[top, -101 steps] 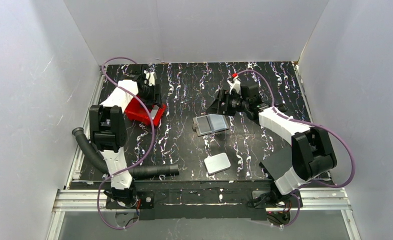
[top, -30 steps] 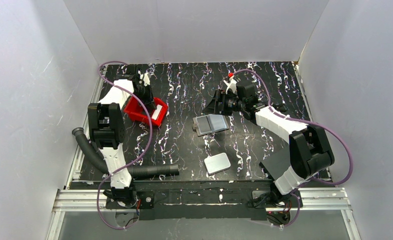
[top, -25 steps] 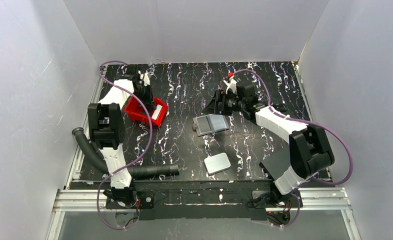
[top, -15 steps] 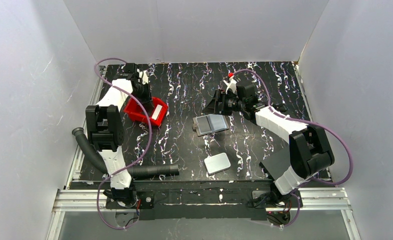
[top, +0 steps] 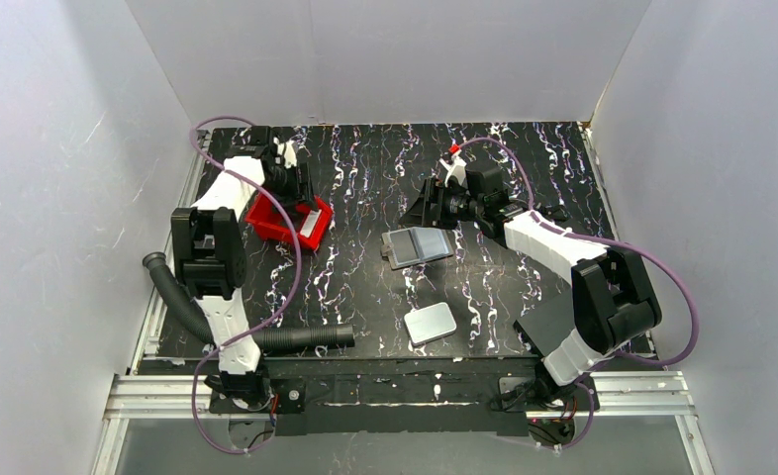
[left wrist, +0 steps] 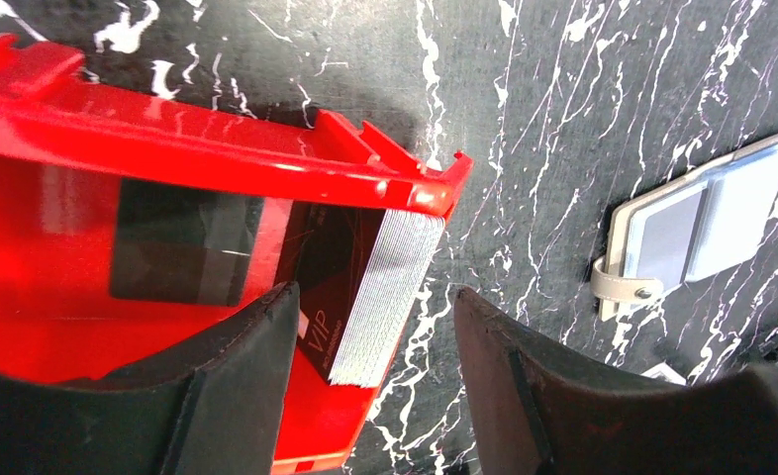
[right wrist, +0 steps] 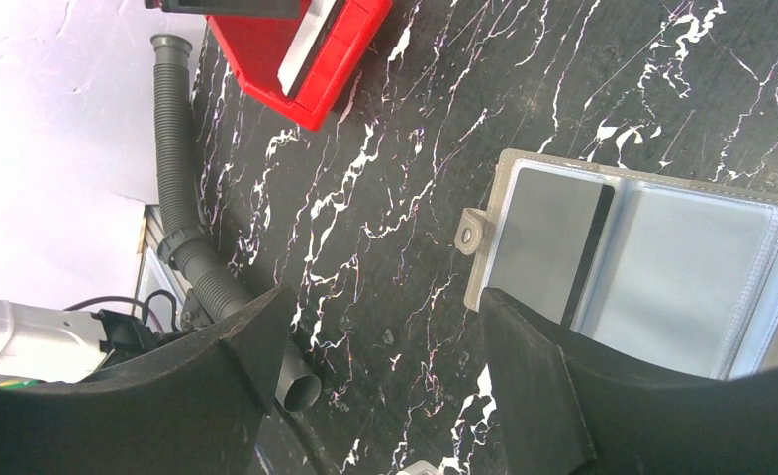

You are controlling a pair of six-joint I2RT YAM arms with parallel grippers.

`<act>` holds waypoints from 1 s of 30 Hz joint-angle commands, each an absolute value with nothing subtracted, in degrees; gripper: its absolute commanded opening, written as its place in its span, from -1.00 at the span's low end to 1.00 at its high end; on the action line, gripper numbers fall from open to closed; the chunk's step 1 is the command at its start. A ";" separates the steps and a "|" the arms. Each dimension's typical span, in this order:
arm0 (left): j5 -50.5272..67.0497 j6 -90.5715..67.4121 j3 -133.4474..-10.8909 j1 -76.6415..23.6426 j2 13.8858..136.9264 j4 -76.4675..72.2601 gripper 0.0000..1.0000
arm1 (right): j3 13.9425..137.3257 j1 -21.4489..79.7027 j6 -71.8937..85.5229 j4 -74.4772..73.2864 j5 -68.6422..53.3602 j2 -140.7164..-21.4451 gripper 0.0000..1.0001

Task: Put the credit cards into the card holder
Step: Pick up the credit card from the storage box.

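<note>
Several credit cards (left wrist: 380,297) sit together in the red tray (left wrist: 217,148). From the left wrist we see them as a pale ribbed band beside a dark face lettered VIP, leaning against the tray's end wall. The left gripper (left wrist: 370,336) hangs over that end of the tray with its jaws spread. One finger is on each side of the cards, and we see a little daylight on the outer side, so nothing is pinched.

From above, the tray sits at the far left of the black marbled table (top: 365,287). Well apart from it, near the middle, the card holder (top: 417,244) lies opened flat with its clear pockets facing up and its snap tab pointing towards the tray. One pocket shows a grey rectangle and the other looks paler.

The right gripper (right wrist: 385,366) hovers just beyond the holder, jaws wide and empty.

Nearer us we see a white slab (top: 431,323) and, to its left, a black hose (top: 296,339).
</note>
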State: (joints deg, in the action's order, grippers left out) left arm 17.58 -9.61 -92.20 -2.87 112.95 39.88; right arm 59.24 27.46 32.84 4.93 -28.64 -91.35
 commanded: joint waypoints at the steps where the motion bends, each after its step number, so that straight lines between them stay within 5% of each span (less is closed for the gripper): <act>1: 20.46 -9.40 -92.24 -3.75 115.90 41.13 0.15 | 60.29 27.86 33.13 8.00 -29.00 -91.61 0.56; 6: 20.60 -9.54 -92.71 -3.87 117.12 41.13 0.11 | 60.30 27.86 32.96 7.75 -28.92 -91.12 0.56; 15: 20.21 -9.78 -92.18 -3.88 115.34 40.19 -0.56 | 60.63 27.86 33.05 7.65 -29.00 -91.11 0.56; 30: 18.25 -9.72 -91.44 -3.87 110.50 40.38 -0.60 | 60.64 28.30 33.09 7.65 -28.74 -91.69 0.55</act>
State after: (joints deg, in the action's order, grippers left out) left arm 18.17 -10.04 -91.48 -3.62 116.31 39.51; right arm 59.27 27.90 32.88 5.13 -28.64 -91.35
